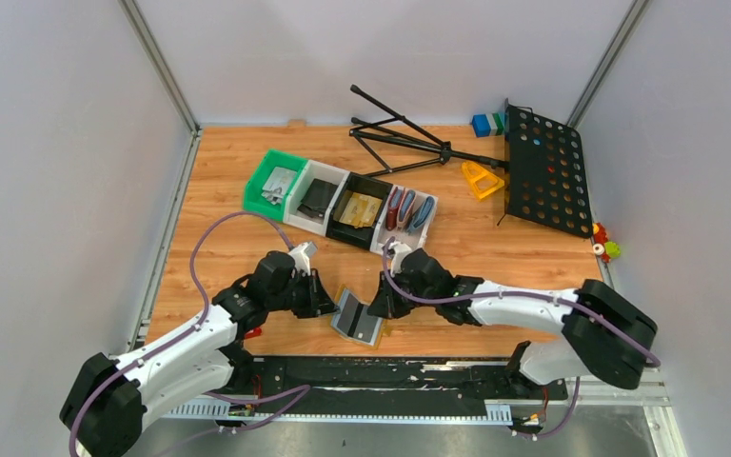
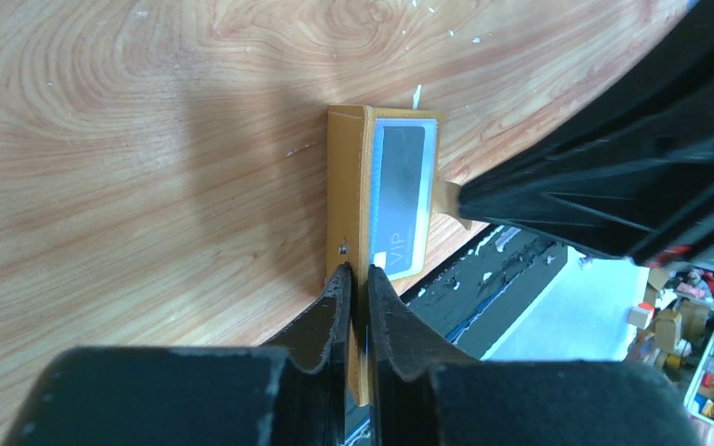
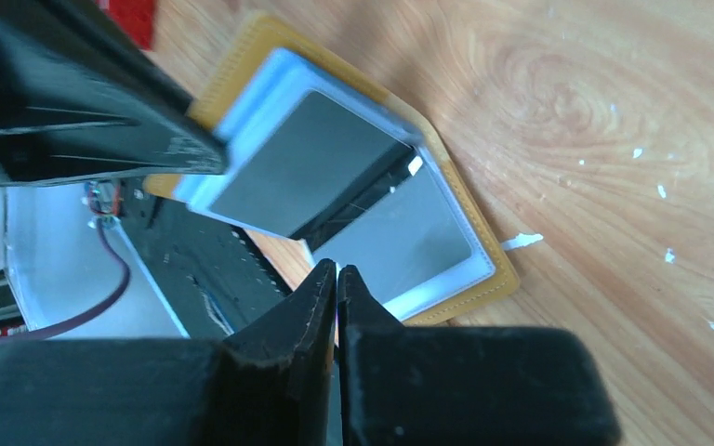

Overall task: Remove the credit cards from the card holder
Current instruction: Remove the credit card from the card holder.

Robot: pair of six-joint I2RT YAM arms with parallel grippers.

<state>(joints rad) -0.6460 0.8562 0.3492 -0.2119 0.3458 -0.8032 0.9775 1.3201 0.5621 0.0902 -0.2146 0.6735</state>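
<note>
Wooden worktop (image 1: pixel 228 181), bins (image 1: pixel 343 195) at back; card holder (image 1: pixel 360 319) is held open above near edge between your two grippers, lining up. Left gripper (image 2: pixel 358 279) pinches mustard cover edge. Right gripper (image 3: pixel 337 274) closed at pocket rim; cannot tell if card is caught. Credit cards (image 3: pixel 307 158) sit in clear pockets. Risk: your pull drags pocket and holder together, thin left grip slips, holder slides off edge. Holder spread left-right, fold roughly near-far
</note>
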